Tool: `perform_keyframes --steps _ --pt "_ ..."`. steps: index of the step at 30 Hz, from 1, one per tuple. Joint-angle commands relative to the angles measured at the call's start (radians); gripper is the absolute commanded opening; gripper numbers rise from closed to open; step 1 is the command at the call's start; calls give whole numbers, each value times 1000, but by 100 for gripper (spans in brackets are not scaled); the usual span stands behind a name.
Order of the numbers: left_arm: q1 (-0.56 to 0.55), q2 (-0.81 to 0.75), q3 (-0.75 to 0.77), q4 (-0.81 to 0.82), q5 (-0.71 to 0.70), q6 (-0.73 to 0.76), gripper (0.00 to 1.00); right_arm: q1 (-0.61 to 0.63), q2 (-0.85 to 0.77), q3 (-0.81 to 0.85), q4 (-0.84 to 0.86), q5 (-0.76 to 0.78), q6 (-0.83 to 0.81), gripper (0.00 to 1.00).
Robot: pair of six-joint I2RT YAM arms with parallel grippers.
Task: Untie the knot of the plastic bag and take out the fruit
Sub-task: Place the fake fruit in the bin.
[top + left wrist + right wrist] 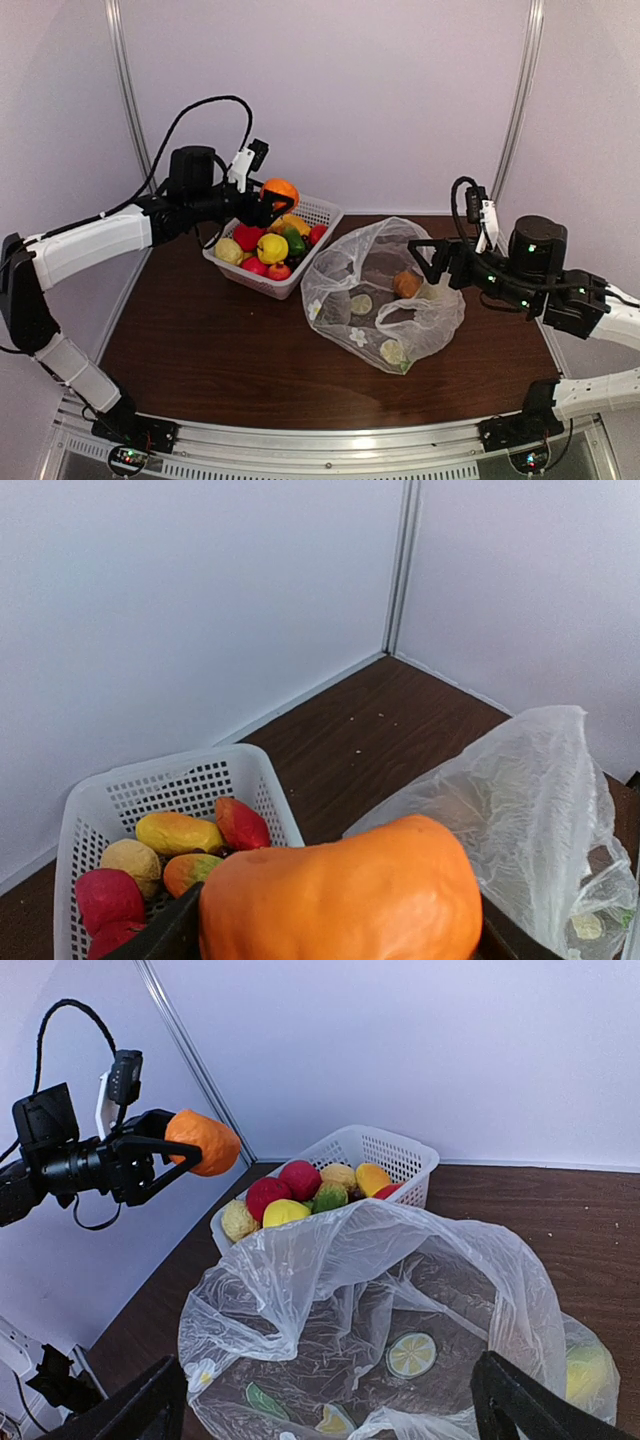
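Right of centre, the limp, slippery plastic bag [385, 300] lies open with a probably light, firm brown fruit [406, 284] inside, best pinched across its middle by the wide-spread right gripper [424, 263], while the left gripper [278, 201] clamps an orange fruit [281, 188] over the basket [322, 211].

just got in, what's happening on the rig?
The left tool holds an orange fruit raised near the white basket, which has several fruits in it. The plastic bag lies open on the table, no knot showing, with a brown fruit and a yellow-green one inside. The right tool is open at the bag's right side, holding nothing.
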State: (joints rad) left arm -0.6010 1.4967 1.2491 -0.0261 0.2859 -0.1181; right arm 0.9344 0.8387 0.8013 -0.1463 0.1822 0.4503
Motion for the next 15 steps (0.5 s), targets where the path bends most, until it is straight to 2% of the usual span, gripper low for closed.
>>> perform_keyframes --steps 1,6,15 --pt "63 124 81 -32 -67 -111 55 -5 6 -41 -6 22 -6 100" --pt "84 261 177 -21 -218 -113 56 -5 5 -70 14 1 -2 100" --pt "124 503 347 -53 -271 -120 58 -5 8 -100 35 7 -10 100"
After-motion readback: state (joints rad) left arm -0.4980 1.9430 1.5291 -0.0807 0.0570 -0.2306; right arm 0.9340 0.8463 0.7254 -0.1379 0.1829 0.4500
